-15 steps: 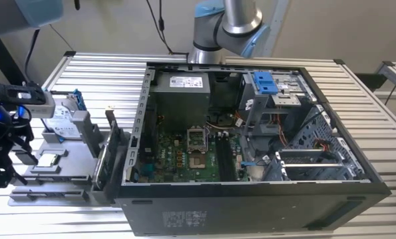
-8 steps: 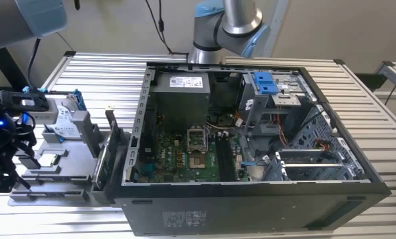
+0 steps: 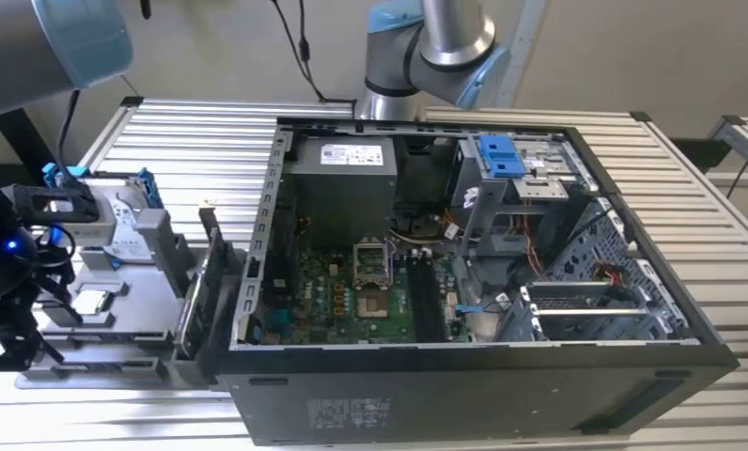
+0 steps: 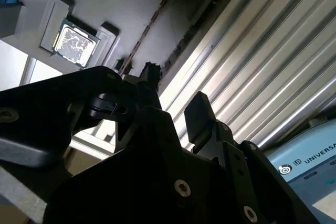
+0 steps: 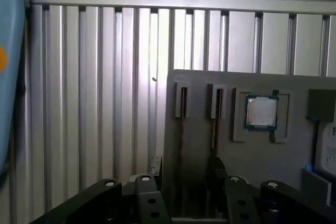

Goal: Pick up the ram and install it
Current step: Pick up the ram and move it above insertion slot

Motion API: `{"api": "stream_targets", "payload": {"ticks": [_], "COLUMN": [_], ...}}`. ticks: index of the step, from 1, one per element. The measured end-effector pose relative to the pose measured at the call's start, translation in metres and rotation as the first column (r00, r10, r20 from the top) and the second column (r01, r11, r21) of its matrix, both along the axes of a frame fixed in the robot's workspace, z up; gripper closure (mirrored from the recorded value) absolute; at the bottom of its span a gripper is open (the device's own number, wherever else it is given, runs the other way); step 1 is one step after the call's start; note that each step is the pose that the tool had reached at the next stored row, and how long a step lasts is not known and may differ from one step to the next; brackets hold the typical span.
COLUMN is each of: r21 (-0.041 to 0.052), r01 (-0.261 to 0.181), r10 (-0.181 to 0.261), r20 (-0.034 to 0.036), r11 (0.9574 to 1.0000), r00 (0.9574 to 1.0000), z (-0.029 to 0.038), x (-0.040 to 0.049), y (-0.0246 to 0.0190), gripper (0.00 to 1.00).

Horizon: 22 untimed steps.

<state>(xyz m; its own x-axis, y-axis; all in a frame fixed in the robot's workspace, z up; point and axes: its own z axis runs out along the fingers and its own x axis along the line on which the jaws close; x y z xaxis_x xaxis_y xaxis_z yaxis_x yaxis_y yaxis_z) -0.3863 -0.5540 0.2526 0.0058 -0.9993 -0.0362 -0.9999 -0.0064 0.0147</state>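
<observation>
One ribbed metal table (image 3: 198, 141), grey tray (image 5: 199, 87), beige wall (image 3: 650, 47); hand (image 5: 185, 174), fingers (image 4: 198, 109) apart, near the ram (image 5: 182, 124).

Black hand (image 4: 175, 86); grey tray (image 5: 198, 129); silver ribbed table (image 5: 105, 103); green motherboard (image 3: 349, 301); black case (image 3: 475, 395); blue drive latch (image 3: 500, 155)

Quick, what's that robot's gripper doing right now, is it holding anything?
Gripper: open, nothing between its fingers; two ram sticks stand in slots of the grey tray close by.
</observation>
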Motion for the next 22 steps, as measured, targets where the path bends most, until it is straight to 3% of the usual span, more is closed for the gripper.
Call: {"api": "stream_targets", "payload": {"ticks": [4,15,17,22], "r21": [-0.0001,0.0,0.0,-0.0001], "r01": [0.0,0.0,0.0,0.0], "r10": [0.0,0.0,0.0,0.0], "r20": [-0.0045,-0.0039,-0.0022,0.0106], "r11": [1.0,1.0,1.0,1.0], "r00": [1.0,1.0,1.0,0.9999], "z": [-0.0056,-0.0167,-0.0188,-0.0235], "x": [0.0,0.0001,0.0,-0.0003], "y": [-0.0001,-0.0002,-0.0001,-0.0002], "gripper": [0.52,0.52,0.52,0.52]}}
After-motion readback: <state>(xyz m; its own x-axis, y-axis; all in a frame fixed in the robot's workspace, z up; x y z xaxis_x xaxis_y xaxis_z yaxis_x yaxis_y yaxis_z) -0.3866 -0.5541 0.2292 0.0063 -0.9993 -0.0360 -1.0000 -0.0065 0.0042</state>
